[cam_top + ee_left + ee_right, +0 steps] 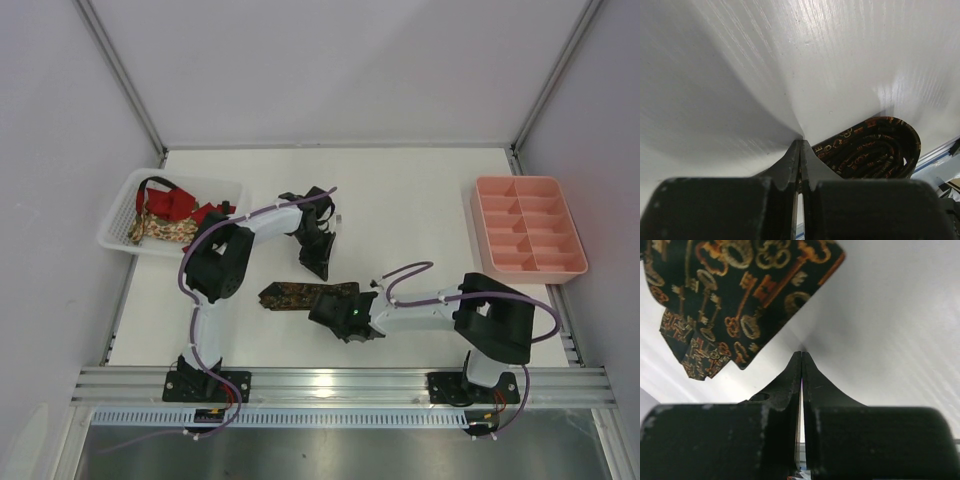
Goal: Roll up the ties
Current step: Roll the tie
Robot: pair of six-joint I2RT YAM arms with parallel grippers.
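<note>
Ties lie in two places on the white table (pixel 400 190). A dark tie (pixel 295 295) with a reddish-gold key pattern stretches across the near middle of the table, between the two arms. A red tie (pixel 165 202) and a beige floral tie (pixel 165 231) are heaped together in a white basket (pixel 112 238) at the far left. A pink tray (pixel 478 215) with compartments sits at the far right, well apart from all of them.

The left gripper (pixel 319 268) points down just behind the dark tie's middle. In the left wrist view its fingers (pixel 790 160) are pressed together with nothing between them. A curled, layered part of the dark tie lies just beside them on the right. Whether the tips touch the table cannot be told.

The right gripper (pixel 333 306) reaches in from the right, low over the tie's right end. In the right wrist view its fingers (pixel 790 385) are also pressed together and hold nothing. The patterned fabric lies beyond the tips and to their left, its edge folded into a few corners, apart from the fingers.
</note>
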